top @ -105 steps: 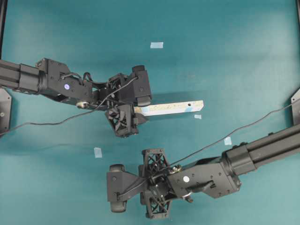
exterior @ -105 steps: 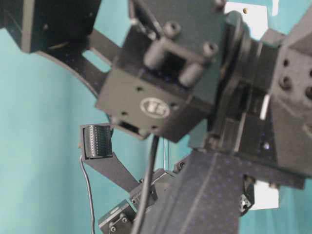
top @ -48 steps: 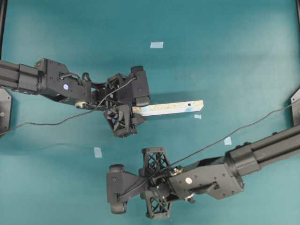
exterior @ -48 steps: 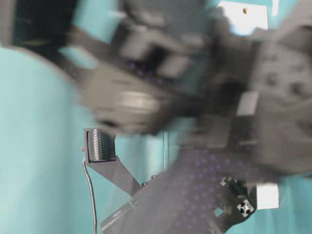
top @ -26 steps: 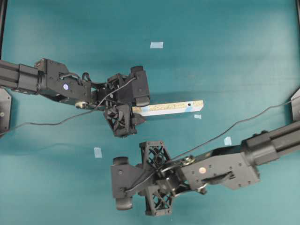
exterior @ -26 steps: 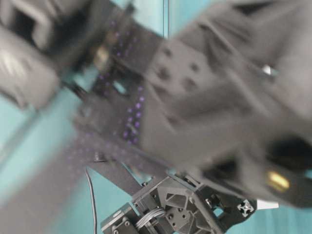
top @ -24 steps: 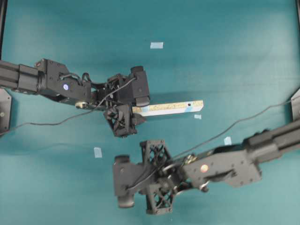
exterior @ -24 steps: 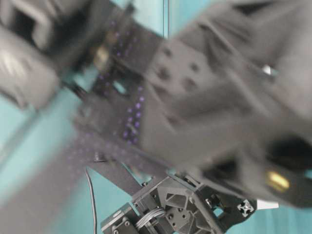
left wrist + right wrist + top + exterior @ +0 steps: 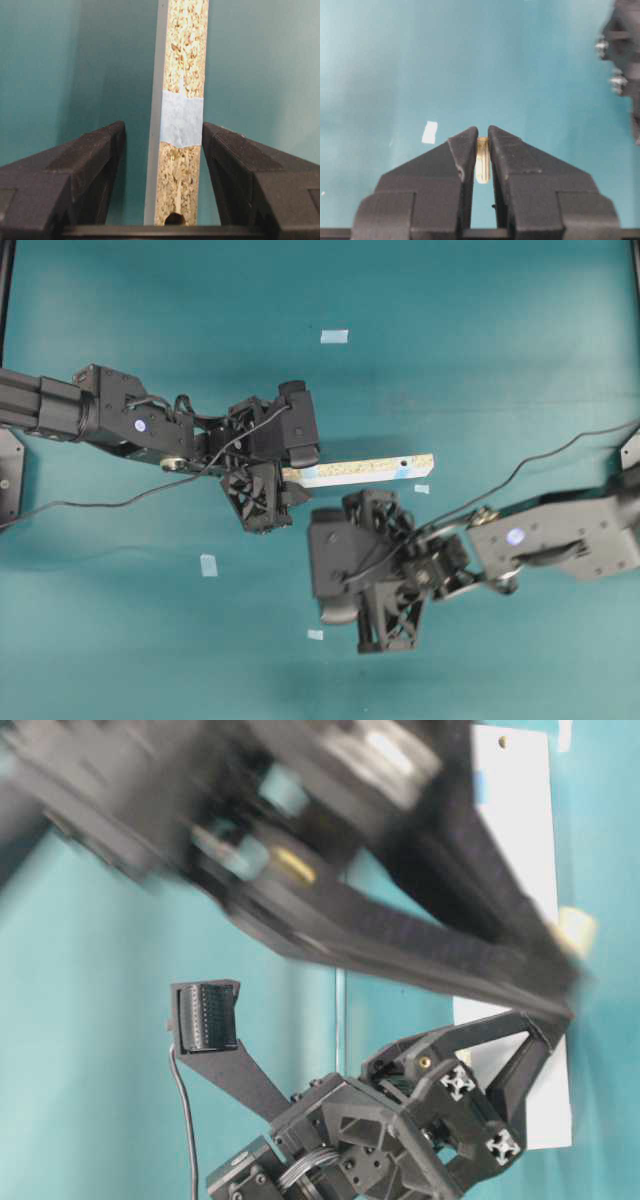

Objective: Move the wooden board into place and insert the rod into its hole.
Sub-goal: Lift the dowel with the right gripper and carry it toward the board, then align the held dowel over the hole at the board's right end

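Two arms work over a teal table (image 9: 480, 360). The board (image 9: 365, 469) lies near the middle of the overhead view, its long axis running from 9 to 3 o'clock, tilted slightly up toward the 3 o'clock end. The hole (image 9: 402, 462) shows as a small dark dot near that end, next to a light blue patch (image 9: 404, 471). The left gripper (image 9: 283, 473) sits at the board's 9 o'clock end; in the left wrist view its fingers (image 9: 90, 172) stand on either side of the board (image 9: 182, 100), with a visible gap on the left side, while the right finger is just beside the board, and whether it touches cannot be told. That view also shows the speckled edge face with a blue patch (image 9: 181, 120) across it and a second small hole (image 9: 175, 218) at the near end. The right gripper (image 9: 483, 150) is closed on the rod (image 9: 482, 162), a short cream cylinder pinched upright between the two finger tips, seen against bare table. In the overhead view the right gripper's (image 9: 318, 565) body lies at about 6 o'clock from the board, near but apart from it. Small pale tape squares lie scattered: one (image 9: 334, 337) at 12 o'clock from the board, one (image 9: 209, 565) toward 8 o'clock, one (image 9: 315, 634) at 6 o'clock, one (image 9: 422, 489) just below the board's 3 o'clock end. The table-level view is mostly blocked by a blurred arm.
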Controlling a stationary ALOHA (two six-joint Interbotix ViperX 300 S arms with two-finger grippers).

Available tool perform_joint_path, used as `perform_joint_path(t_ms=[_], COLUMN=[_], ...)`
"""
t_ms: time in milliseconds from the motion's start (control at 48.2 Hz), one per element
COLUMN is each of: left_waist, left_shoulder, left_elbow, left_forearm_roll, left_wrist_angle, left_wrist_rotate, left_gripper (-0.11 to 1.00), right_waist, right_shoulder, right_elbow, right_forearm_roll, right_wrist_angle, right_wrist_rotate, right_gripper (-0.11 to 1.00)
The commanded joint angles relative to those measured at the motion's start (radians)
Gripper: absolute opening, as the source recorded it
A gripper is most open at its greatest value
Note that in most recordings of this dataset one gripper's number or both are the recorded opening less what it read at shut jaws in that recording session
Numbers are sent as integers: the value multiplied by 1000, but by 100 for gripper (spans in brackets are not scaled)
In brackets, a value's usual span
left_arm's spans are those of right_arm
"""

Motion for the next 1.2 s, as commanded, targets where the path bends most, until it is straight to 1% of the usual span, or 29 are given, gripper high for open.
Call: perform_joint_path(t_ms=[0, 187, 270, 477, 622, 705, 913, 1182], left_waist=[-2, -2, -2, -2, -2, -2, -2, -2], left_shoulder=[-40, -40, -40, -38, -38, -37, -37, -37], left_elbow=[-8, -8, -8, -8, -8, -6, -5, -5], left_forearm_roll=[0, 0, 0, 0, 0, -2, 0, 0], left_wrist_angle=[-6, -6, -6, -6, -8, -6, -6, -6], left_wrist_rotate=[-3, -5, -5, -5, -3, -3, -2, -2], left_gripper=[62, 62, 61, 61, 61, 61, 61, 61], right_waist=[-37, -81, -94, -124, -167, -196, -279, -353], right_shoulder=[-75, -141, -163, -215, -258, -285, -339, -344], right_elbow=[25, 110, 146, 232, 296, 339, 460, 558], right_forearm_roll=[-23, -69, -80, -83, -83, -84, -95, -95], right_wrist_angle=[-49, -137, -160, -221, -287, -344, -528, -752], right_wrist_rotate=[-2, 0, 0, -2, -3, -11, -61, -144], right_gripper=[10, 10, 10, 10, 10, 10, 10, 10])
